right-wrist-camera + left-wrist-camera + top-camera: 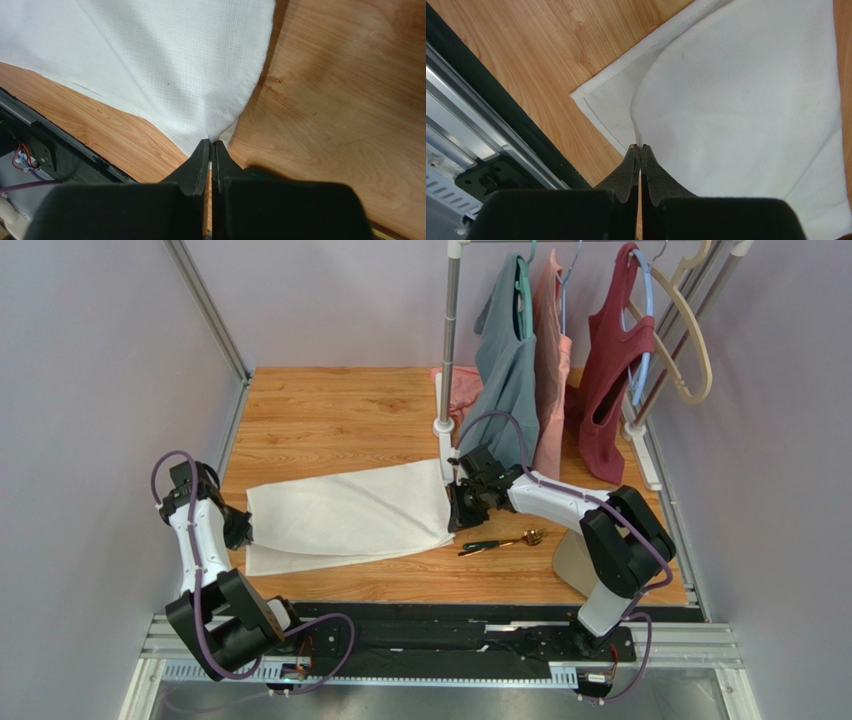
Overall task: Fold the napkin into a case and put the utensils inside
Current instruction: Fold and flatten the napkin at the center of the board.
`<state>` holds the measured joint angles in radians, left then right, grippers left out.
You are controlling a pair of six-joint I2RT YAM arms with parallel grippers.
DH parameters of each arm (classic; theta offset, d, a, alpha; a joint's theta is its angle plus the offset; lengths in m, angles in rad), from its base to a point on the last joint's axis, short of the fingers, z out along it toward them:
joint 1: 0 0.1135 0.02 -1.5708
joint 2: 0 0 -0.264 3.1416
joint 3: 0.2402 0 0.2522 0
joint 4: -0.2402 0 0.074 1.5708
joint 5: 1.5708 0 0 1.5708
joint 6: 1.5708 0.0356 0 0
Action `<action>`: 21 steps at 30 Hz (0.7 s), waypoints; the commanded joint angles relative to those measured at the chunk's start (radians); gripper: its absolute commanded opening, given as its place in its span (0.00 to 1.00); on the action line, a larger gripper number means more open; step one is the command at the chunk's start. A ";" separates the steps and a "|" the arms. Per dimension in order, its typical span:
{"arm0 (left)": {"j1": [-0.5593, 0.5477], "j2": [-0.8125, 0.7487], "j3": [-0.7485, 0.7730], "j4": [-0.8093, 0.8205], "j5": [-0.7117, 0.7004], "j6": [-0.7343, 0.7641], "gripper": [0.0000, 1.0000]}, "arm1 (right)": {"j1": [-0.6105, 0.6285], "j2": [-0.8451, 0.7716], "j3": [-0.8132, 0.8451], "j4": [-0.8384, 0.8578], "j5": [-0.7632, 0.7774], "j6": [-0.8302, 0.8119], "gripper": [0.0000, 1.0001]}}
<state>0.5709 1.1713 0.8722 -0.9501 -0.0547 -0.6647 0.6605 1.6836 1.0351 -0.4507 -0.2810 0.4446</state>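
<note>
Black mounting rail [420,625] runs along the near edge and carries both arm bases.

Left arm: the left gripper [240,530] [639,147] is at the left end of the napkin [345,515] [746,100] [165,55]. In the wrist view its jaws are pressed together on the edge of the upper cloth layer. That layer rises off the table [330,410] toward the fingertips. The lower layer lies flat beneath it, with one corner showing beside the fingers.

Right arm: the right gripper [462,510] [210,142] is at the opposite, right end of the napkin. Its jaws are likewise closed, pinching the cloth where the edge draws to a point. The fabric fans out from the grip, taut and lightly creased.

Napkin: white woven cloth, doubled into a long band across the middle of the table, stretched between the two grippers. A strip of the lower layer shows along its near side.

Utensils [500,543]: they lie on the bare wood just right of the napkin's right end and near the right gripper, outside the cloth and not touching it. The dark handles point toward the napkin and the gold heads [533,536] point away. Which piece is which cannot be told at this size.

Other items: a clothes rack [450,350] stands at the far right of the table and holds a grey-green garment [510,370], a pink garment [550,360] and a dark red garment [610,390].
</note>
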 commanded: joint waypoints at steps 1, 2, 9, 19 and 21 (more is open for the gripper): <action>0.004 -0.015 0.010 0.007 -0.013 -0.004 0.00 | 0.007 0.030 -0.018 0.049 -0.006 0.022 0.00; 0.004 -0.013 0.014 0.005 -0.011 -0.006 0.00 | 0.005 0.034 -0.029 0.052 -0.004 0.023 0.00; 0.004 -0.021 0.010 0.007 -0.007 -0.006 0.00 | 0.007 0.090 -0.055 0.095 0.003 0.042 0.00; 0.004 0.004 0.001 0.027 0.024 -0.015 0.00 | 0.005 0.131 -0.043 0.090 0.063 0.069 0.00; 0.004 0.010 0.001 0.053 0.024 -0.013 0.00 | 0.004 0.140 -0.027 0.069 0.088 0.071 0.00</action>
<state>0.5709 1.1748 0.8722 -0.9436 -0.0475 -0.6682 0.6605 1.7657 0.9928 -0.3691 -0.3004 0.5125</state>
